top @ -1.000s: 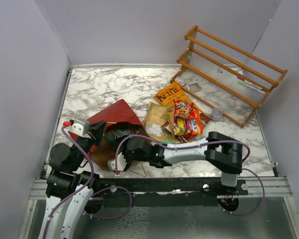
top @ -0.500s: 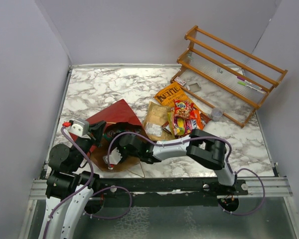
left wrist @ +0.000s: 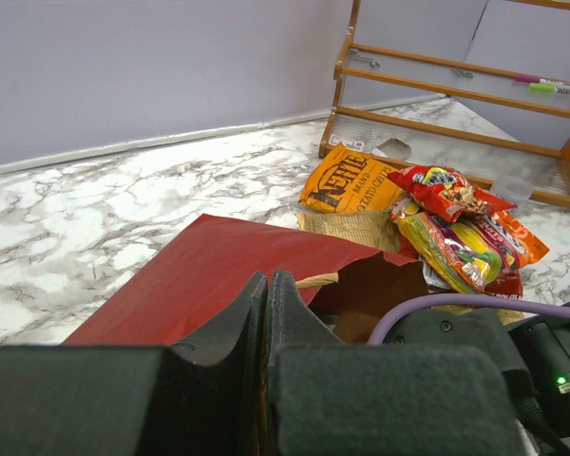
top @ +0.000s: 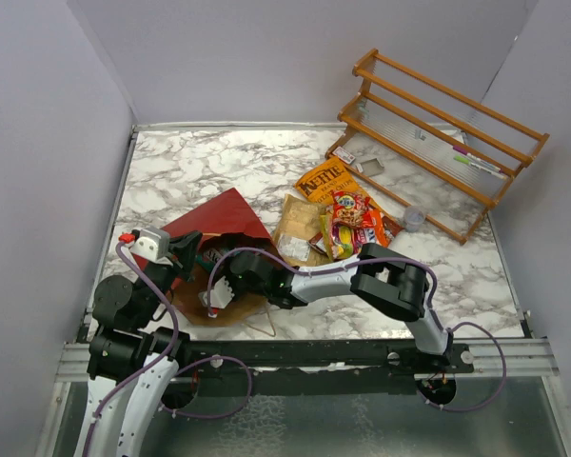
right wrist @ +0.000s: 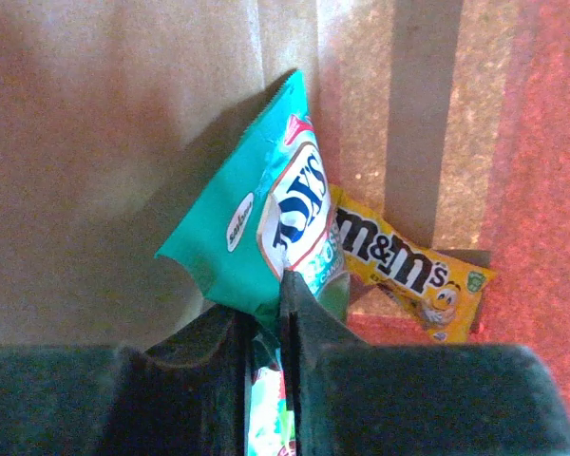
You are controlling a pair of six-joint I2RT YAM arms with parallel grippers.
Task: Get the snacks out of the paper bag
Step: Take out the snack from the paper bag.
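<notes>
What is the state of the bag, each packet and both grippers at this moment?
paper bag: on its side, mouth open.
teal packet: inside the bag, gripped.
M&M's packet: inside the bag, loose.
Kettle chip bag: out, lying flat.
tan chip bag: out, lying flat.
left gripper: shut on the bag's handle.
right gripper: shut on the teal packet.

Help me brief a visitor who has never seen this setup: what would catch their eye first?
The right gripper, deep inside the paper bag, pinches a teal candy pack, with a yellow M&M's pack lying beside it. Outside, a bright pile of snacks lies on the marble table right of the bag, near a wooden rack.
</notes>
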